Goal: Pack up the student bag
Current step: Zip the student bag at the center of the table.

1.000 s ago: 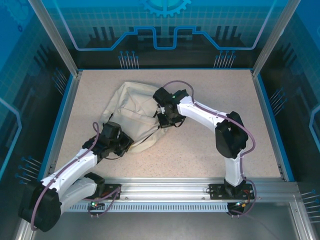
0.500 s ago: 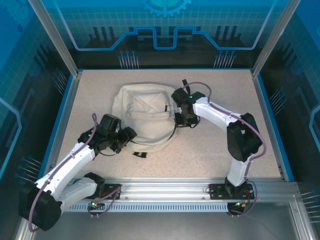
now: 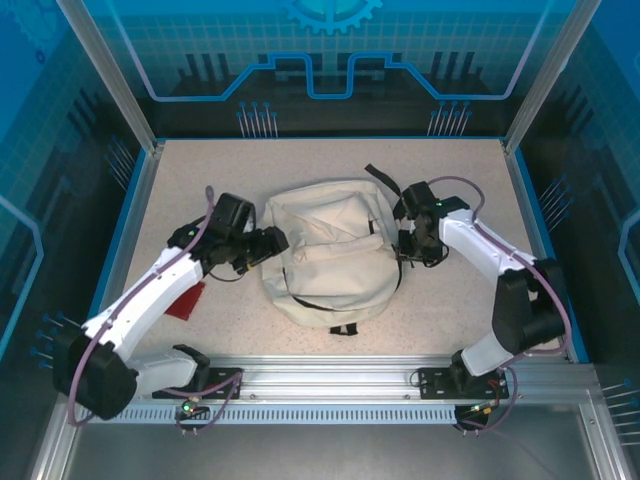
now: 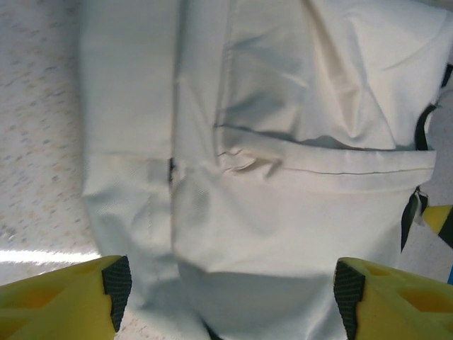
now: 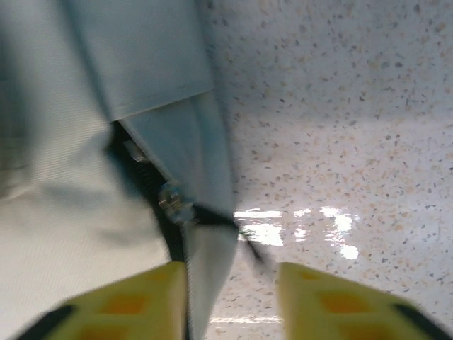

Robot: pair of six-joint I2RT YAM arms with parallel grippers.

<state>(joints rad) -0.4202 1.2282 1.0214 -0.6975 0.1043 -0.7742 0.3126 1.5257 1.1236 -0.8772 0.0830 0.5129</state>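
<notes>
1. The soft cream fabric backpack with black straps [image 3: 330,255] lies flat in the middle of the speckled table [image 3: 470,310], front pocket up, between the two arms.
2. The left claw [image 3: 272,243] sits just beside the bag's left edge. Its fingers are spread wide, with nothing gripped.
3. The right claw [image 3: 410,247] is at the bag's right edge with its fingers apart. A fold of the bag's edge and black webbing reaches into the gap, but it does not look pinched.
4. The step in hand looks like settling the bag so that it can be opened. One claw should take a seam or strap rather than loose cloth. The other should work the opening slowly, since the soft fabric will probably sag and slide.
5. Whether the main compartment is zipped is hard to tell.
6. The right wrist view is blurred, and a small metal buckle [image 5: 170,197] is barely legible.
7. A red flat object [image 3: 186,300] lies partly under the left arm, and I cannot tell what it is.
</notes>
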